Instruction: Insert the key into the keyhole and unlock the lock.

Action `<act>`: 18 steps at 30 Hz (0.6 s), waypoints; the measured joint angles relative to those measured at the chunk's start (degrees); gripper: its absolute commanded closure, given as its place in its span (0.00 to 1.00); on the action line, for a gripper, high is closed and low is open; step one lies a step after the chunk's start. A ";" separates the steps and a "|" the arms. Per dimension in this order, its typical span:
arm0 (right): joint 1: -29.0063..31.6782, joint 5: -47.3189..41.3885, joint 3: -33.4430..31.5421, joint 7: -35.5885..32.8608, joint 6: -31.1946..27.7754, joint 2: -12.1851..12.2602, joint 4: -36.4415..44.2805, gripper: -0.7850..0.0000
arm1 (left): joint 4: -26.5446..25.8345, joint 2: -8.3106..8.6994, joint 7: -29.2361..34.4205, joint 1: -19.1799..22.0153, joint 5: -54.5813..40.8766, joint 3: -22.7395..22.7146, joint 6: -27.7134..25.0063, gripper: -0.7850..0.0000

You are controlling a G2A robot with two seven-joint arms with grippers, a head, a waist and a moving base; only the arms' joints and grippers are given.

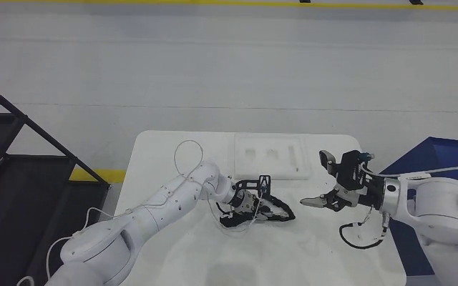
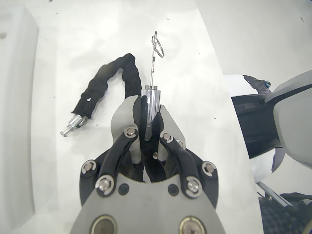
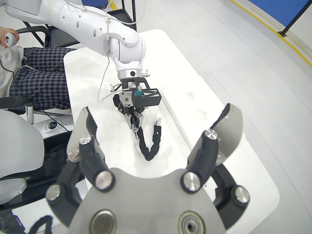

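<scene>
One key [image 2: 152,70] sits in the lock [image 2: 153,98] my left gripper [image 2: 147,112] clamps; my right gripper [image 3: 158,110] gapes and, I judge, can stay idle while the left sets the undone lock down.

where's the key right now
In the left wrist view the key sticks out of the chrome lock cylinder clamped in the left gripper, near the middle of the table, beside the black chain.

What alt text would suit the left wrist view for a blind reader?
The left gripper is shut on a chrome lock cylinder with a key in its end. Its black sleeved chain curves to a loose metal pin on the white table.
</scene>
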State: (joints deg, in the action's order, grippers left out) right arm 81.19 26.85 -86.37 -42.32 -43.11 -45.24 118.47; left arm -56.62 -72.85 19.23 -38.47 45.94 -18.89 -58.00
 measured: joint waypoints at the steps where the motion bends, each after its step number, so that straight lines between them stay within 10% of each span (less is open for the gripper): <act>1: -0.10 0.06 0.20 0.03 -0.02 0.00 -0.15 0.00 | 0.54 -0.28 0.28 0.29 -0.53 0.67 0.00 0.00; 18: -8.47 1.77 8.17 2.06 -7.15 -0.65 -10.12 0.00 | 4.11 -0.80 -4.98 8.78 -6.10 5.40 0.00 0.00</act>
State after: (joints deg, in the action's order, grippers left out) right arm 72.72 28.62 -78.20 -40.26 -50.26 -45.89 108.35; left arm -52.51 -73.65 14.24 -29.69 39.84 -13.49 -58.00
